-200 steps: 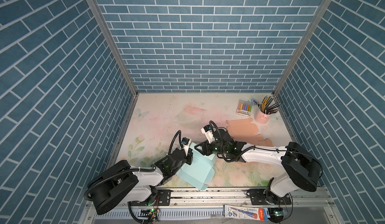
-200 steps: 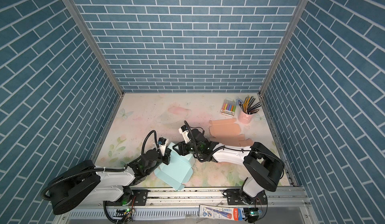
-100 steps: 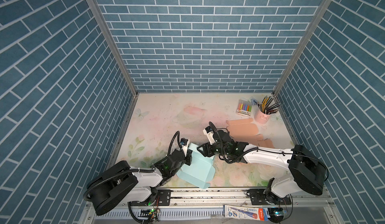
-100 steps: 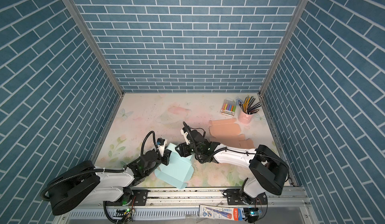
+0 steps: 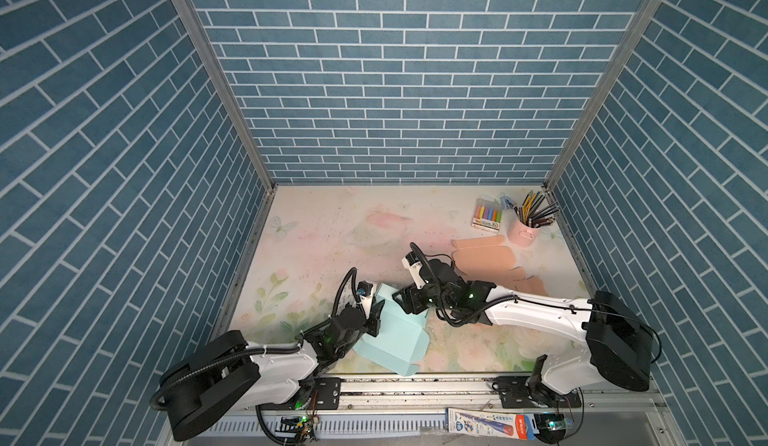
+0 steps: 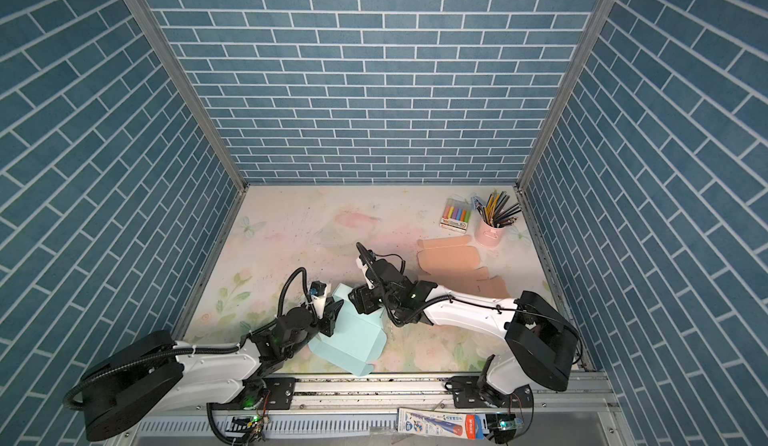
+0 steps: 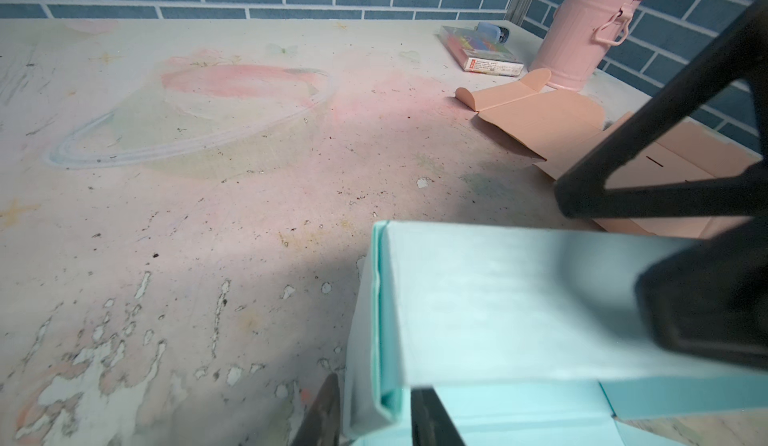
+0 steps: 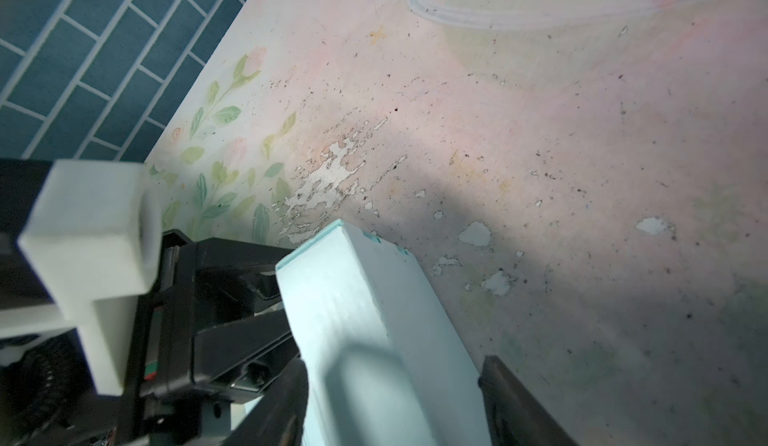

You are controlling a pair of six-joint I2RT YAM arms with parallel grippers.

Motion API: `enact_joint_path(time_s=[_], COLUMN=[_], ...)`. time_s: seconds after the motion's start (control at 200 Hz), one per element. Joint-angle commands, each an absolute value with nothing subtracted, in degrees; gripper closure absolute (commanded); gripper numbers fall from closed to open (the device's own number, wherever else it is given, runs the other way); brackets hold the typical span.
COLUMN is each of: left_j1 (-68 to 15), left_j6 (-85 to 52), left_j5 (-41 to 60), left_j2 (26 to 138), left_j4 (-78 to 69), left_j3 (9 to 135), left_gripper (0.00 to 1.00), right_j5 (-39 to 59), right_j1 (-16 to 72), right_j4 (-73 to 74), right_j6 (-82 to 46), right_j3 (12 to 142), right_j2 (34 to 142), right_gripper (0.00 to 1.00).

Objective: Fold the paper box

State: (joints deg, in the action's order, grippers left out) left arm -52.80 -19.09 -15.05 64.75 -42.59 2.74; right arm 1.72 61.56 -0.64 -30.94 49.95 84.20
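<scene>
The paper box [image 5: 395,336] is light teal, partly folded, and sits near the table's front edge in both top views [image 6: 353,336]. My left gripper [image 5: 376,313] is at its left wall. In the left wrist view the left gripper [image 7: 376,419] stands open astride the doubled wall edge of the box [image 7: 498,298], with a narrow gap on one side. My right gripper [image 5: 401,298] reaches in over the far wall. In the right wrist view the right gripper [image 8: 395,406] is open, with the raised wall of the box [image 8: 357,298] between its fingers and one finger clear of it.
Flat peach box blanks [image 5: 486,257] lie behind the right arm. A pink pencil cup [image 5: 524,232] and a marker pack [image 5: 487,215] stand at the back right. Blue brick walls close in three sides, and a metal rail [image 5: 415,386] runs along the front.
Both grippers have opened wider. The left one has let go of the box wall it pinched a second ago. The box has barely moved.
</scene>
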Motion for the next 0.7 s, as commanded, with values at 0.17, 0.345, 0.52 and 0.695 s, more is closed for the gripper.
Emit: enact_joint_path(time_s=[0.17, 0.345, 0.52, 0.695], left_j1=[-53.9, -54.0, -54.0, -54.0], left_j6=[-25.0, -28.2, -30.0, -30.5], left_j5=[-17.9, -16.5, -15.4, -15.5], left_j2=[55.2, 49.3, 44.1, 41.8], left_j4=[-29.1, -22.7, -18.8, -16.1], left_j3=[2.8, 2.4, 2.4, 3.2], left_gripper=[0.64, 0.61, 0.59, 0.57], right_j5=[-3.3, -6.3, -8.6, -11.2], right_j1=[64.0, 65.1, 66.0, 66.0], right_j4=[-11.4, -16.9, -21.0, -22.4], right_j6=[-23.3, -21.2, -20.1, -20.5], right_j3=[56.4, 59.8, 62.8, 63.4], right_j2=[86.0, 89.3, 92.6, 93.6], right_gripper=[0.32, 0.32, 0.32, 0.33])
